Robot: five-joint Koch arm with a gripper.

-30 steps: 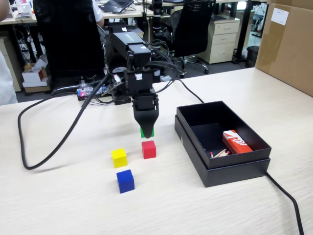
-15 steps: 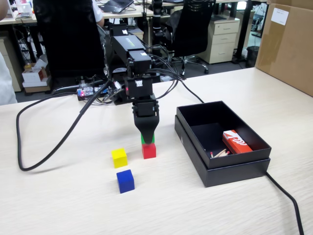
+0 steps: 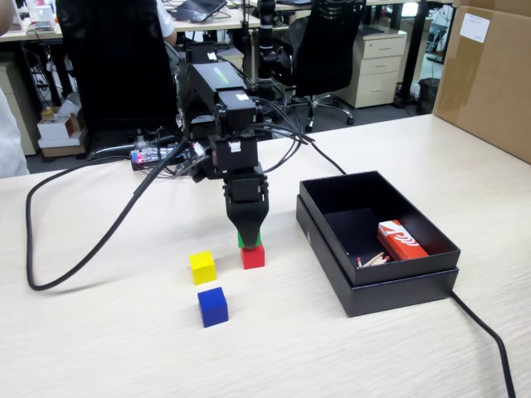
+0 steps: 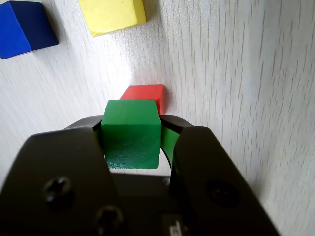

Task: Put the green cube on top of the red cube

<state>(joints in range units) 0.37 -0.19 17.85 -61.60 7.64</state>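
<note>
In the fixed view the green cube (image 3: 250,241) sits directly over the red cube (image 3: 253,257), with no gap showing between them. My gripper (image 3: 249,238) points straight down and is shut on the green cube. The wrist view shows the green cube (image 4: 131,132) clamped between my two dark jaws, my gripper (image 4: 133,124) centred on it. Only the far edge of the red cube (image 4: 145,92) shows beyond the green one. The red cube stands on the pale wooden table (image 3: 124,348).
A yellow cube (image 3: 202,267) and a blue cube (image 3: 212,306) stand just left of the red one. An open black box (image 3: 398,286) holding a red-and-white packet (image 3: 401,240) lies to the right. A black cable (image 3: 79,261) loops across the left.
My gripper carried the green cube forward from behind the red cube to directly over it, then lowered slightly. The other cubes stayed put.
</note>
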